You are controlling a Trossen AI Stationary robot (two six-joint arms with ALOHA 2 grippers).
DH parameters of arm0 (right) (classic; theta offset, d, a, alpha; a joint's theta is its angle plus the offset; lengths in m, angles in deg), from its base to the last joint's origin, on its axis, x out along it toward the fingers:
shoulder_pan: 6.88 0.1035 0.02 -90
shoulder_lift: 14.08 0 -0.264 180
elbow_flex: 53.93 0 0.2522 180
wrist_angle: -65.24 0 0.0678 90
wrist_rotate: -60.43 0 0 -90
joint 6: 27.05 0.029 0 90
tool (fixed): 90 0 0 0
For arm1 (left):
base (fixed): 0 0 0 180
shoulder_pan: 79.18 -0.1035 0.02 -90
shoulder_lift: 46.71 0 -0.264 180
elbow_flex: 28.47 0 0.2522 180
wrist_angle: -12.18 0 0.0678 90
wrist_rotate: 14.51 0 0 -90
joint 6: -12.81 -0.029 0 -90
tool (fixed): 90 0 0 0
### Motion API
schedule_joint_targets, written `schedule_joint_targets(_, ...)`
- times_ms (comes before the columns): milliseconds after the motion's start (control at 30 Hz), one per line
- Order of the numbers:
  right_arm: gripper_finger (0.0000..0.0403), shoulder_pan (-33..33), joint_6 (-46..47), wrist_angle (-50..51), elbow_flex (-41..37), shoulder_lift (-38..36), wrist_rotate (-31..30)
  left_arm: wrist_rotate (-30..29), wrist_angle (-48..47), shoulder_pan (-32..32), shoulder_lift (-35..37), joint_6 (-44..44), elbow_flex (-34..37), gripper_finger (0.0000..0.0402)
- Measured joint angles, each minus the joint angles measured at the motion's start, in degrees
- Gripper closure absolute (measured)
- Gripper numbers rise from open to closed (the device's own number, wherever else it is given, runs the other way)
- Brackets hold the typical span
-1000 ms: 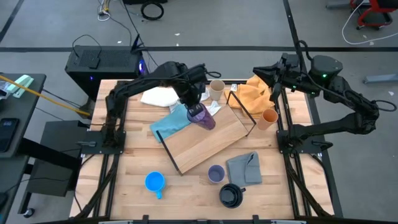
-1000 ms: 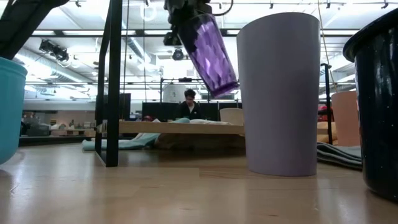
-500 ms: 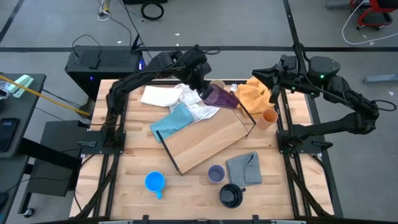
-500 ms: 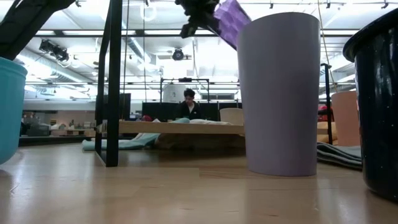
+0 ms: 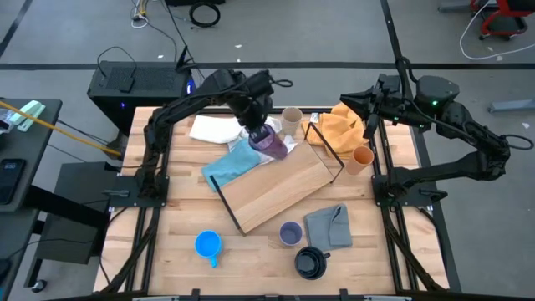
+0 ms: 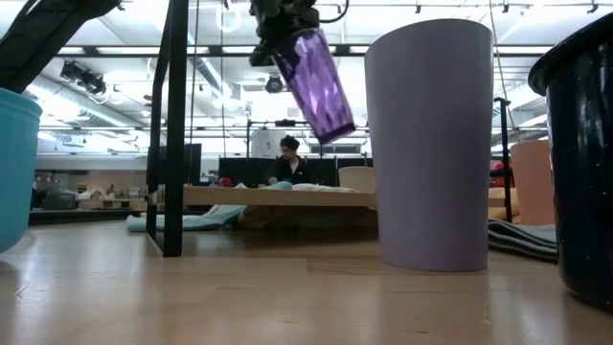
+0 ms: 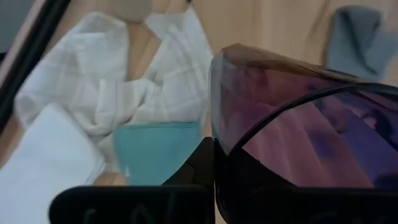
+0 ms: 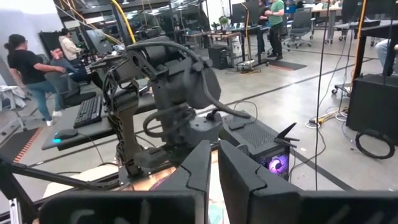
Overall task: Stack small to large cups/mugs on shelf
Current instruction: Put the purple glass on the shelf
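Your table (image 5: 184,219) carries the shelf (image 5: 276,193) lying aslant at its middle. Your left gripper (image 5: 254,132) pinches the tumbler (image 5: 269,141), tilted and held in the air over the middle of the shelf's far edge, above the cloths there. The beige cup (image 5: 291,119) stands just beyond it. Your right gripper (image 5: 368,107) waits high near the far right corner, fingers nearly pressed together. Near the front edge stand the blue mug (image 5: 208,245), lavender cup (image 5: 290,233) and black mug (image 5: 312,262); the orange cup (image 5: 362,156) stands near the right edge.

You have the tumbler (image 5: 269,140) held tilted in the left gripper (image 5: 255,131) above the middle of the shelf's (image 5: 276,191) far edge. Beige cup (image 5: 291,121) sits just behind; lavender cup (image 5: 290,234) and black mug (image 5: 311,262) lie before the shelf.
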Motion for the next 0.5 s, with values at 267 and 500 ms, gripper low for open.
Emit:
schedule_joint_targets(267,0.0365,-0.09,0.06,0.0,0.0,-0.02,-0.02,0.37,-2.8,3.01,1.55,1.25,0.0,0.0389)
schedule_joint_targets(500,0.0365,-0.09,0.01,0.02,0.0,-0.02,-0.02,0.47,-2.61,6.81,1.56,2.32,0.04,0.0389)
